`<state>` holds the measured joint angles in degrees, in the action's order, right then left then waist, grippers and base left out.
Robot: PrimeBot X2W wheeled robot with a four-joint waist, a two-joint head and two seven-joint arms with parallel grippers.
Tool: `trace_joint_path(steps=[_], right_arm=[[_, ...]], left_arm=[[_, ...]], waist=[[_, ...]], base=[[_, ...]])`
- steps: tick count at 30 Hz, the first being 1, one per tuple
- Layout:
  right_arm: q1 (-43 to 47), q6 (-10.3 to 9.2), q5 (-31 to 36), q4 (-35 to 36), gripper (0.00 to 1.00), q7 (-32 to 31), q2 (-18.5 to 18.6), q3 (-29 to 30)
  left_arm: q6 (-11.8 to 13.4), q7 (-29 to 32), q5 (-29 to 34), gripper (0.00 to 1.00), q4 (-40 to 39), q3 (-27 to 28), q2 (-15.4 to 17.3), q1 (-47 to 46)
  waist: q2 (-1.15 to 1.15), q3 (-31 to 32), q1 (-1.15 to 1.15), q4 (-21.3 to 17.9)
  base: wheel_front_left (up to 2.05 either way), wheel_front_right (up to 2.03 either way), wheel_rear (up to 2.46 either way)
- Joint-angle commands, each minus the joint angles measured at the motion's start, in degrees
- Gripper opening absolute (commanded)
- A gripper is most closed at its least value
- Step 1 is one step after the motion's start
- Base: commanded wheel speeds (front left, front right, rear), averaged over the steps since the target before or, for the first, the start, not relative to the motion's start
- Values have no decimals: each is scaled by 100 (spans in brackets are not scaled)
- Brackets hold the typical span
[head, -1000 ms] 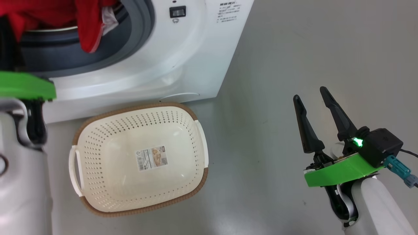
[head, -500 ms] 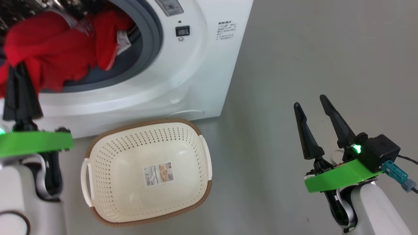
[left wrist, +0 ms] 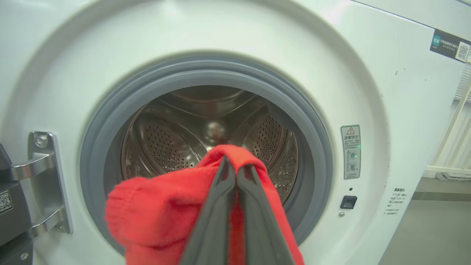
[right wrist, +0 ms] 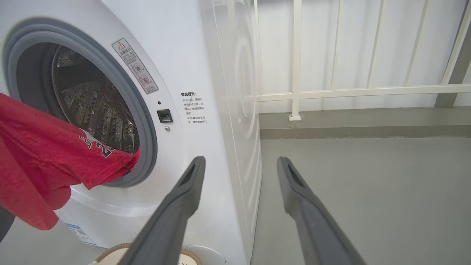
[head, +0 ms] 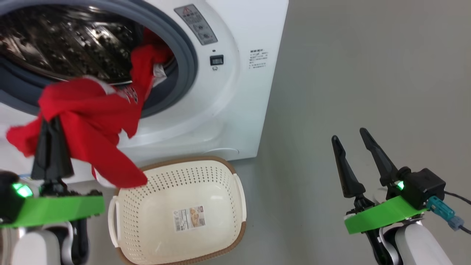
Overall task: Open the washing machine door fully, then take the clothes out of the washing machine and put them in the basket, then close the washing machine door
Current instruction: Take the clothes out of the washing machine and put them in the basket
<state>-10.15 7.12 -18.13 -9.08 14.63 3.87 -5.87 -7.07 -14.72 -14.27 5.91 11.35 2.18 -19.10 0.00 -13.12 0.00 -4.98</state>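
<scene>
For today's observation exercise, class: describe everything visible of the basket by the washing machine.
The basket is cream-white perforated plastic, a rounded rectangle with brown rim trim, white side handles and a paper label inside. It stands upright, otherwise empty, on the grey floor before the washing machine. Hanging red clothes overlap its corner; contact unclear.

Long dark jaws, green wrist collars (head: 382, 218), white forearms (head: 419, 244).

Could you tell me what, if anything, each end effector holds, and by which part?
The left end effector pinches a fold of the clothes; the right end effector holds nothing.
</scene>
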Motion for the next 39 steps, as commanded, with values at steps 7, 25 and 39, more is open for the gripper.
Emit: trace_joint_path(steps=[7, 25, 39], right_arm=[[80, 36, -37, 120, 100, 37, 19, -79], [-122, 36, -45, 185, 100, 37, 69, -149], [-419, 36, 50, 191, 100, 37, 52, -282]], left_arm=[[222, -28, -106, 0, -459, -174, 74, 507], [385, -28, -823, 0, 1547, -847, 70, 182], [236, -28, -1059, 0, 4338, -1094, 70, -1163]], waist=[[0, 243, 0, 121], [0, -375, 0, 52], [0, -1152, 0, -101]], base=[[0, 0, 0], [0, 0, 0], [0, 0, 0]])
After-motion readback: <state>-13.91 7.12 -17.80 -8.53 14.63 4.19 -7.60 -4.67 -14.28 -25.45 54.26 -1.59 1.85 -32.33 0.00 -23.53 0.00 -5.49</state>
